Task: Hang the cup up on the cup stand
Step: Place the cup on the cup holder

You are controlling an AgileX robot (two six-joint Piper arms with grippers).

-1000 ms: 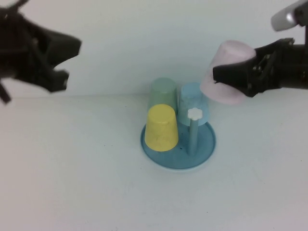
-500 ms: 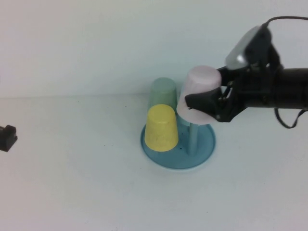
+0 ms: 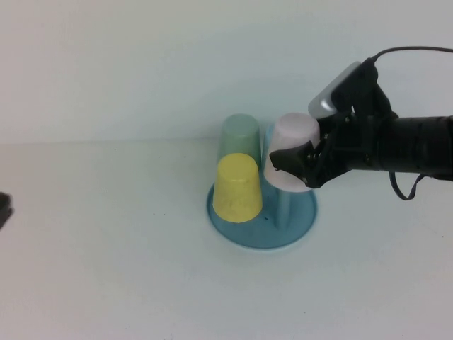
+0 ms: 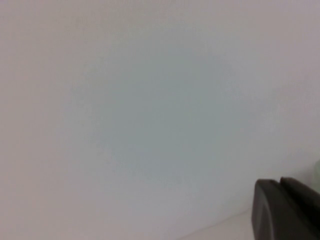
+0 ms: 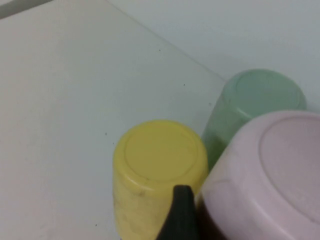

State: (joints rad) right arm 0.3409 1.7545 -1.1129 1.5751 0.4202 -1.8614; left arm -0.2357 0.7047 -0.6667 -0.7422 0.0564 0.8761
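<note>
Your right gripper [image 3: 294, 166] reaches in level, jaws clamping the inverted cup [image 3: 291, 152] above the stand [image 3: 237, 232]; left gripper [image 3: 3, 209] at the table's left edge, jaws can't tell.

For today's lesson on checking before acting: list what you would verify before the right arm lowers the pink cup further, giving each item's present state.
1. Right gripper shut on the pink cup: ok.
2. Cup upside down: ok.
3. Cup over the stand: ok.
4. Post lined up with the cup's mouth: cannot tell, hidden.
5. Pink cup apart from the yellow cup and green cup: cannot tell, close in the right wrist view.
6. Left gripper away, at the table's left edge: ok.
</note>
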